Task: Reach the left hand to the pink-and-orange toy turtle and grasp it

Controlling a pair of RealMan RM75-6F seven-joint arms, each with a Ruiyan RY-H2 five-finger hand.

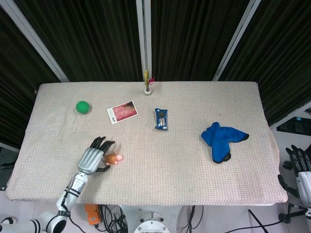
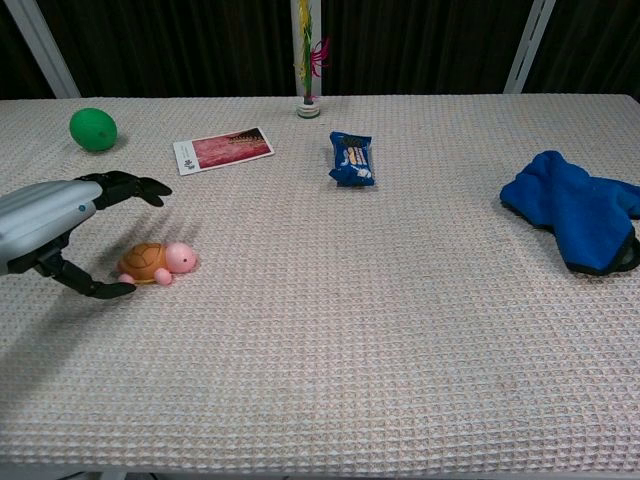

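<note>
The pink-and-orange toy turtle (image 2: 155, 262) (image 1: 113, 158) lies on the cloth near the front left, its pink head pointing right. My left hand (image 2: 60, 228) (image 1: 93, 156) sits just left of it with fingers spread wide: the upper fingers (image 2: 128, 186) reach out above the turtle, the thumb (image 2: 90, 286) lies low beside its shell. Nothing is held. My right hand (image 1: 300, 171) hangs off the table's right edge in the head view, fingers apart and empty.
A green ball (image 2: 93, 129) sits at the back left, a red card (image 2: 222, 149) and a blue snack packet (image 2: 351, 159) further right. A blue cloth (image 2: 578, 213) lies at the right. A thin stand with a flower (image 2: 307, 60) rises at the back centre.
</note>
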